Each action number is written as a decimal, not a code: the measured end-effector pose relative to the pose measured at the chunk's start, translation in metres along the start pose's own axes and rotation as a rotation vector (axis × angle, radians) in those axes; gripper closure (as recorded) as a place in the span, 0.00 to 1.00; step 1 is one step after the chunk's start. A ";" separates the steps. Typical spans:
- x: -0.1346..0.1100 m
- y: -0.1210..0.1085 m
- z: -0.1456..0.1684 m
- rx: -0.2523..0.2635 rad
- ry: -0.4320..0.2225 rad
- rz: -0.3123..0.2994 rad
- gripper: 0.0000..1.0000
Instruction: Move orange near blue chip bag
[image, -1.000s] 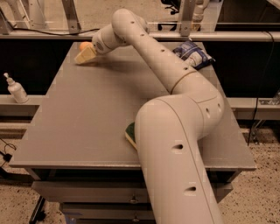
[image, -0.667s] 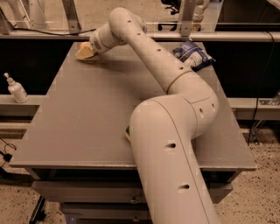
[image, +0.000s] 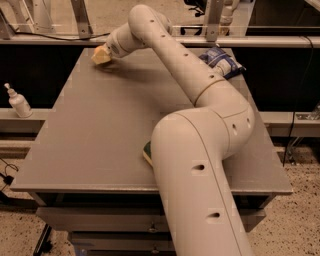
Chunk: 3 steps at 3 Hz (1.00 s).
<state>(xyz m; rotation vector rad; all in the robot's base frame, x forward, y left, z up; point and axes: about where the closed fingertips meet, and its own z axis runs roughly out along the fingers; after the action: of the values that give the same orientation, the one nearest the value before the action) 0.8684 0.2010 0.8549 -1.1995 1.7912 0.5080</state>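
Note:
My gripper (image: 101, 54) is at the far left part of the grey table (image: 90, 130), low over the surface near the back edge. The orange shows partly at the gripper's fingers. The blue chip bag (image: 222, 62), crinkled dark blue foil with white markings, lies at the far right of the table, well away from the gripper. My arm stretches from the near edge across the table's middle and passes just left of the bag.
A green-and-yellow sponge (image: 147, 151) lies near the table's front edge, mostly hidden behind my arm. A white pump bottle (image: 18, 102) stands on a lower shelf to the left. Metal frame posts stand behind the table.
My gripper has barely moved. The chip bag has not moved.

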 end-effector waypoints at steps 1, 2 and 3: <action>-0.005 0.005 -0.026 -0.007 -0.019 -0.013 1.00; -0.003 0.023 -0.059 -0.035 -0.033 -0.036 1.00; 0.014 0.046 -0.099 -0.067 -0.019 -0.051 1.00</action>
<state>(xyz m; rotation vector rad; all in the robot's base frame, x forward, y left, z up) 0.7813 0.1418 0.8881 -1.2785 1.7358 0.5515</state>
